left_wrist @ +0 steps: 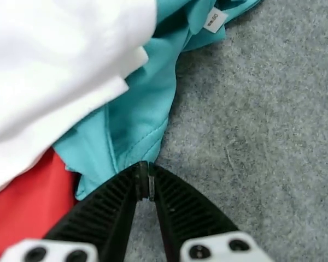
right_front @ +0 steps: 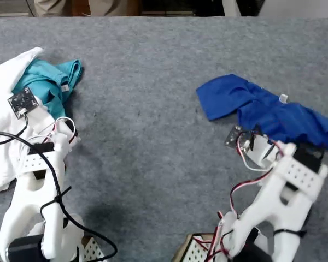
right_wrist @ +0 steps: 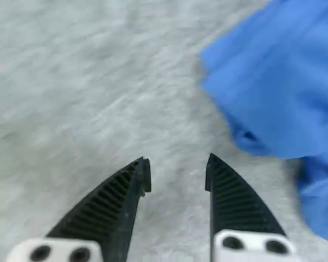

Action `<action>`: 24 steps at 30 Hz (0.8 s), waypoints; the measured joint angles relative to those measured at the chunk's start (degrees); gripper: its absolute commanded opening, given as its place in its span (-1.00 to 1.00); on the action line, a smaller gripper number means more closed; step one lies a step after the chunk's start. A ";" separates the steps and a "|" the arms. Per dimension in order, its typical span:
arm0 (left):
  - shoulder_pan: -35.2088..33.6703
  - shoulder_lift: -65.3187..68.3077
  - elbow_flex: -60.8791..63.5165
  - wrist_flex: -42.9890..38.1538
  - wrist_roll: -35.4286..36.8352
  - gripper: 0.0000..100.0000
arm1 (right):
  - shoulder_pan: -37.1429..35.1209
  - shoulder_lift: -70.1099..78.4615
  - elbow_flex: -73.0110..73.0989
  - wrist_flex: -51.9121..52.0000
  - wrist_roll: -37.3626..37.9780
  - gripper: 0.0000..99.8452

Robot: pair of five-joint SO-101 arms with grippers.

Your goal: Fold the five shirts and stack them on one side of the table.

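From above, you are looking at a grey, felt-like table [right_front: 153,109] with soft, crumpled cloth lying toward two of its edges. A white shirt [right_front: 5,82] is sprawling along the left edge, and a teal shirt [right_front: 52,79] is bunching out from under it toward the far left corner. A blue shirt [right_front: 262,109] is lying in rumpled folds by the right edge. Your left arm [right_front: 38,180] is standing over the white shirt, and your right arm [right_front: 284,180] is sitting at the near side of the blue shirt. In the left wrist view, your left gripper [left_wrist: 147,183] is pressing its ribbed black jaws fully together, tips right at the stitched hem of the teal shirt; you cannot tell whether any cloth is caught between them. A red shirt [left_wrist: 27,207] is peeking out under the white and teal ones. In the right wrist view, your right gripper [right_wrist: 177,169] is holding its jaws moderately apart over bare table, gripping nothing, with the blue shirt just beside it.
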 measured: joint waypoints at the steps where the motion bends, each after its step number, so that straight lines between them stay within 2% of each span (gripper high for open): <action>1: 0.00 0.00 -0.09 0.00 0.00 -0.96 | -0.35 -0.44 1.76 -3.43 -0.88 -0.66; 4: 0.00 0.00 -0.09 0.00 0.00 -0.96 | -1.49 -0.97 5.54 -11.60 -2.55 -0.66; 10: 0.00 0.88 -0.18 -0.79 -0.09 -0.96 | -6.42 -1.05 6.15 -14.77 -2.73 -0.66; 13: 0.00 2.64 -0.18 -2.99 0.00 -0.96 | -10.20 -1.05 6.15 -14.59 -2.73 -0.66; 17: 0.00 6.33 -1.41 -3.87 0.00 -0.96 | -15.03 -1.05 6.15 -9.05 -2.64 -0.66; 24: 0.00 13.45 -6.77 -1.93 0.00 -0.96 | -15.65 -1.05 6.15 -6.07 -2.64 -0.66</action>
